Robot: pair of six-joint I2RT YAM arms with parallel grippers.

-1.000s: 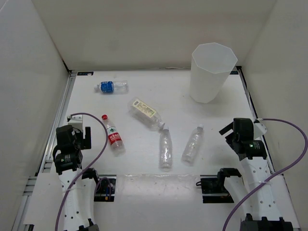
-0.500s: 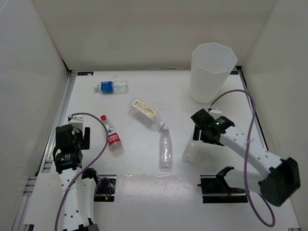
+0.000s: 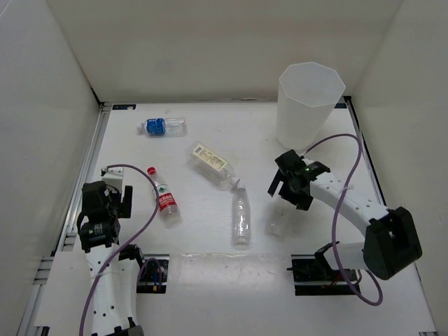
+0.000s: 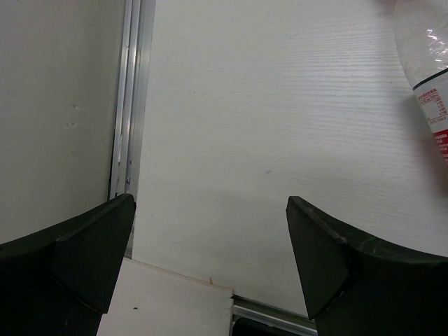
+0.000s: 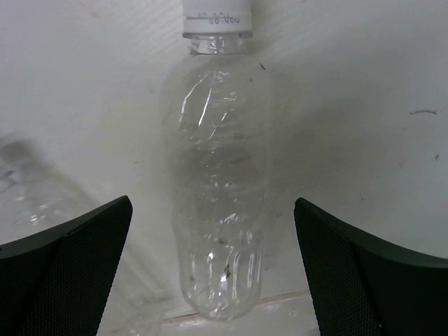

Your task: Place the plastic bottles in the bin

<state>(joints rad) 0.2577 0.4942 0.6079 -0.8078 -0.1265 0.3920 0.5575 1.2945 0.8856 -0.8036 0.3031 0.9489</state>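
— Where is the right gripper (image 3: 288, 188)?
— Above the unlabelled bottle (image 5: 217, 182), which lies on the table (image 3: 210, 140) toward the right edge. The jaws are spread wide and grip nothing. The bottle lies between the fingers, white cap pointing away.
— And the bin (image 3: 301, 122)?
— It stands at the far right corner. The left gripper (image 4: 210, 203), also spread and holding nothing, sits near the left edge, beside the red-labelled bottle (image 4: 430, 77).
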